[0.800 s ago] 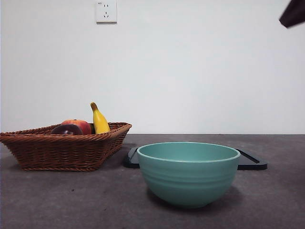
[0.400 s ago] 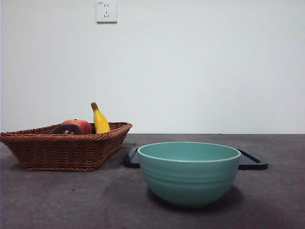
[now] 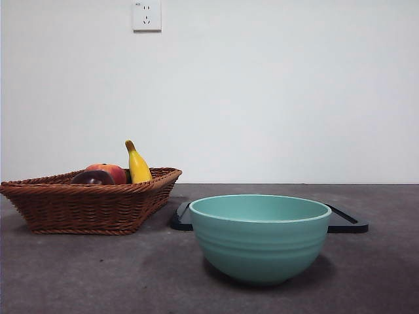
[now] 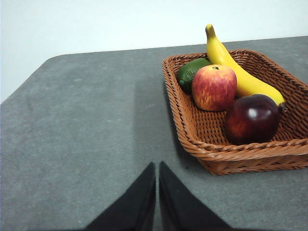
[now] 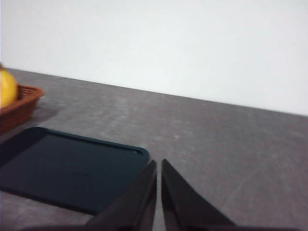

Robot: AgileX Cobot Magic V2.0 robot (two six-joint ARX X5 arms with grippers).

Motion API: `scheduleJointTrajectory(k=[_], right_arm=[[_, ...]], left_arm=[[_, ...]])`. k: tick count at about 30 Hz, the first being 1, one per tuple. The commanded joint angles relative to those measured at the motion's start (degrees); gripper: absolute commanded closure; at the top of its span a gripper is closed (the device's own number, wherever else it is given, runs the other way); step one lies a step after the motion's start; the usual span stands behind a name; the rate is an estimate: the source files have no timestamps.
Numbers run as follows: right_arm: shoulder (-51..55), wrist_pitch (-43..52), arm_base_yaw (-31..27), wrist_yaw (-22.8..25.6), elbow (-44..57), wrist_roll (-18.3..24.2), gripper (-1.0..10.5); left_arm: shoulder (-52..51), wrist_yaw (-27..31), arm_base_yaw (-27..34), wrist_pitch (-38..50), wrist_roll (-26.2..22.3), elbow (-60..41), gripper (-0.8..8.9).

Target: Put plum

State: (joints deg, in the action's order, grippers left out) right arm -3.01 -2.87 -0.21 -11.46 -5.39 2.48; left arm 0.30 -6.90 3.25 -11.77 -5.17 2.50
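The dark maroon plum (image 4: pixel 251 119) lies in the wicker basket (image 4: pixel 192 139), beside a red-orange fruit (image 4: pixel 214 87), a yellow banana (image 4: pixel 240 72) and a green fruit (image 4: pixel 190 73). In the front view only the plum's top (image 3: pixel 91 177) shows above the basket rim (image 3: pixel 85 206). My left gripper (image 4: pixel 157 167) is shut and empty, above bare table a short way from the basket. My right gripper (image 5: pixel 159 166) is shut and empty, above the table by the dark tray (image 5: pixel 67 171). Neither arm shows in the front view.
A teal bowl (image 3: pixel 259 237) stands near the front middle. The dark flat tray (image 3: pixel 344 220) lies behind it. The basket sits at the left. A wall socket (image 3: pixel 146 16) is on the white wall behind.
A dark arm tip at the top right corner of the front view has gone out of view. The fruit, basket, bowl and tray have not moved.
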Motion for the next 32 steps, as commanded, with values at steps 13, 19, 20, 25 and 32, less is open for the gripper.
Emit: scheduleJointTrajectory(k=[13,19,20,25,32], right_arm=[[2.8,-4.31,0.0,3.26,4.79,-4.63,9.4],[2.8,-6.75,0.02,3.39,4.76,-4.68,9.4],[2.8,-6.54,0.02,3.43,4.76,-4.68,9.4],[2.8,-6.16,0.0,3.41,4.72,-4.66,9.4],[2.8,-6.14,0.02,3.41,4.72,-4.68,9.4]], left_arm=[[-0.13,0.07,0.15,-0.46,0.31,-1.11,8.04],[-0.13,0.07,0.15,-0.42,0.31,-1.11,8.04],[-0.13,0.07,0.15,-0.42,0.31,-1.11,8.04],[-0.13,0.07,0.15,-0.42,0.31,-1.11,8.04],[-0.13,0.07,0.15,-0.42,0.31,-1.11,8.04]])
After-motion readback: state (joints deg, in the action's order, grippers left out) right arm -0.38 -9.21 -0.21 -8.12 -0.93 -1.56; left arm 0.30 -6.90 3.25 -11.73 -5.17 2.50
